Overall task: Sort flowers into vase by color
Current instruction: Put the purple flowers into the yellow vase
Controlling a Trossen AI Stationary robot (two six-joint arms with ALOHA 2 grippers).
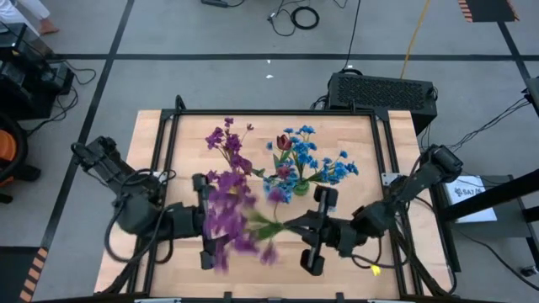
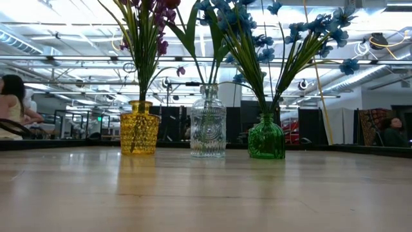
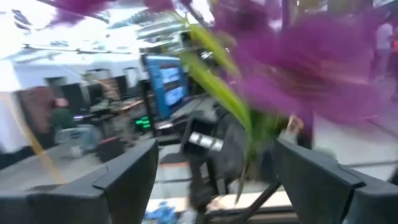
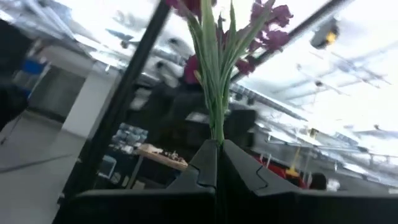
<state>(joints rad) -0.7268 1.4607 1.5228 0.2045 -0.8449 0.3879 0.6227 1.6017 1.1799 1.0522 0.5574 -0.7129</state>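
Right gripper [image 4: 216,163] is clamping the base of a purple sprig [image 1: 227,220], jaws pressed tight together on the stem; in the high view it [image 1: 316,231] sits at lower centre-right with the stem running left and the blurred blossoms at lower centre. Left gripper [image 1: 205,223] is standing wide, its fingers [image 3: 127,177] on either side of those blossoms with nothing between them gripped.

Three vases are standing mid-table. In the low view the yellow vase [image 2: 139,127] at left centre is holding purple sprigs, the clear vase [image 2: 208,131] in the middle is holding stems, and the green vase [image 2: 266,136] to its right is holding blue flowers [image 2: 244,29]. So I am judging that this sprig belongs with the purple bunch [image 1: 229,141] at upper centre-left of the high view.

To do this well, I am planning to bring the left jaws down on the bare stem below the blossoms, not on the petals, and close before the right lets go. Then I would be turning the stem upright, cut end down, and coming at the yellow vase from above, keeping wide of the standing sprigs so the bunch does not tip. Whether the left fingers are level with the stem I cannot tell; the wrist view is too smeared.
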